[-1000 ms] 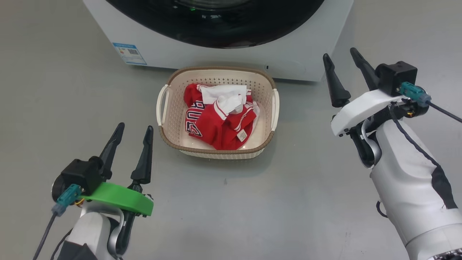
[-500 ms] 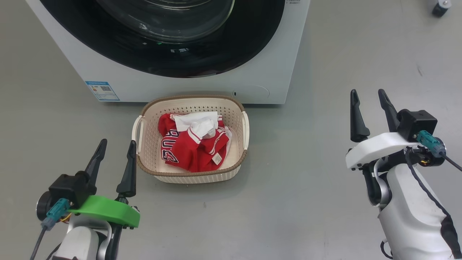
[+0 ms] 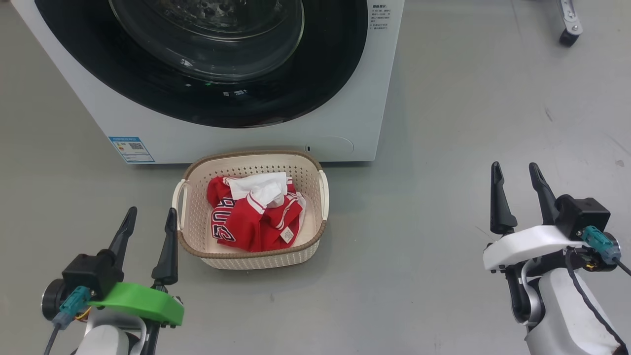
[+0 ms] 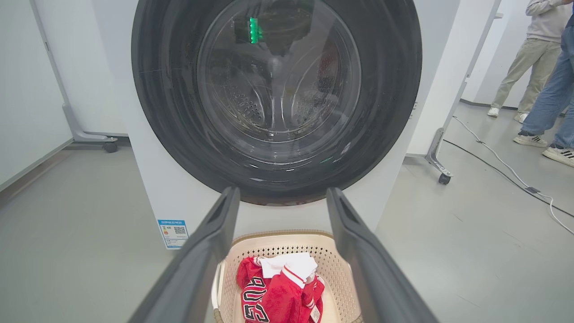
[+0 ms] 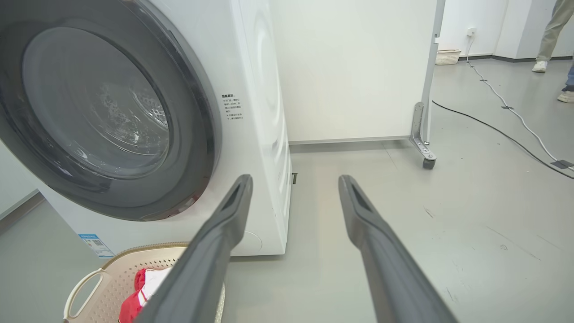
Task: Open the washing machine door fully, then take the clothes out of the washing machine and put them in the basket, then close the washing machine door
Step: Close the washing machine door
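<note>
left gripper and right gripper hung open, empty, flanking the basket holding the clothes; head camera had lifted, showing the washing machine door shut behind the basket: task probably finished.

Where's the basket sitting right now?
In the head view the basket is on the floor, left of centre, right in front of the washing machine, with the red clothes inside and the left claw near its left side.
</note>
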{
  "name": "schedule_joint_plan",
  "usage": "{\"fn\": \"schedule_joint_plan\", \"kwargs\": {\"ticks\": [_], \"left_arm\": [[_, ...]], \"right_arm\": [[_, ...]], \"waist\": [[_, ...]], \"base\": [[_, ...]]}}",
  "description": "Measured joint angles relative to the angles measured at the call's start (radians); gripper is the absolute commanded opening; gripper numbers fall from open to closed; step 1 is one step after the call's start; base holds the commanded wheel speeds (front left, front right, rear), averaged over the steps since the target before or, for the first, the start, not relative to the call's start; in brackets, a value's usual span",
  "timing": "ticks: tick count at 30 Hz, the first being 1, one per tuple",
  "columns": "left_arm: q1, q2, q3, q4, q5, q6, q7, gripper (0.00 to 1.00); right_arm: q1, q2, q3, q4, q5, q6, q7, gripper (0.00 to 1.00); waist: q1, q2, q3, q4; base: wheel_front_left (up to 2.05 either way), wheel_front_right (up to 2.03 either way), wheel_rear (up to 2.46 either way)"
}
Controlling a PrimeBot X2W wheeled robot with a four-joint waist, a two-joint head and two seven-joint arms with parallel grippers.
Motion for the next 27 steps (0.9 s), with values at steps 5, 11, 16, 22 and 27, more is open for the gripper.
{"fn": "schedule_joint_plan", "kwargs": {"ticks": [5, 11, 16, 22, 27], "left_arm": [[0.009, -0.001, 0.02, -0.001, 0.02, 0.0, 0.0, 1.0], [0.014, -0.007, 0.038, -0.001, 0.024, 0.0, 0.0, 1.0], [0.028, -0.009, 0.055, -0.001, 0.038, 0.0, 0.0, 1.0], [0.032, -0.013, 0.063, -0.004, 0.049, 0.0, 0.0, 1.0], [0.034, -0.016, 0.07, -0.006, 0.054, 0.0, 0.0, 1.0]], "right_arm": [[0.035, 0.003, -0.007, -0.035, -0.018, -0.001, 0.0, 1.0], [0.072, 0.013, -0.007, -0.064, -0.039, -0.001, 0.0, 1.0], [0.096, 0.022, -0.005, -0.078, -0.047, -0.001, 0.0, 1.0], [0.118, 0.026, -0.006, -0.094, -0.053, -0.009, 0.0, 1.0], [0.131, 0.028, -0.007, -0.102, -0.059, -0.009, 0.0, 1.0]], "waist": [[0.0, 0.0, -0.003, -0.002], [0.0, 0.0, -0.009, -0.005], [0.0, 0.0, -0.016, -0.008], [0.0, 0.0, -0.022, -0.01], [0.0, 0.0, -0.028, -0.011]], "base": [[0.0, 0.0, 0.0], [0.0, 0.0, 0.0], [0.0, 0.0, 0.0], [0.0, 0.0, 0.0], [0.0, 0.0, 0.0]]}}
